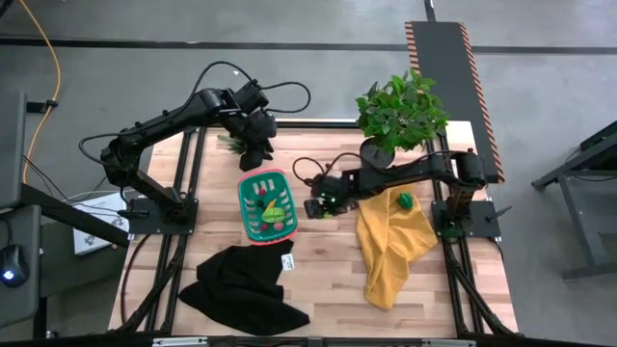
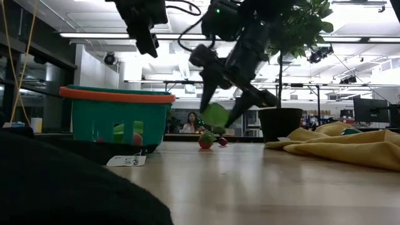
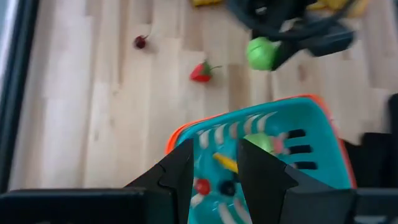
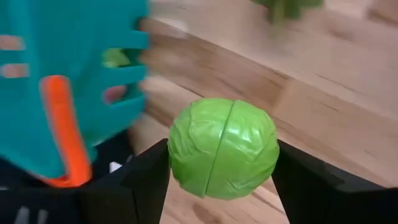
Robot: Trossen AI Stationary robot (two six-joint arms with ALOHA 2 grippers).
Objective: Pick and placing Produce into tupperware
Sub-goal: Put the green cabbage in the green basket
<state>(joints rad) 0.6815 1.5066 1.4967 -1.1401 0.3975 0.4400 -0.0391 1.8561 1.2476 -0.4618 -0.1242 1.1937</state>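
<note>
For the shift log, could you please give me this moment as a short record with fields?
right gripper: shut on the green cabbage, held above the table beside the basket
left gripper: open, empty, above the far end of the basket
basket: teal with orange-red rim, already holding several produce pieces
loose produce: red strawberry and dark cherry on the table
cloths: yellow cloth with a small green piece on it; black cloth
</note>
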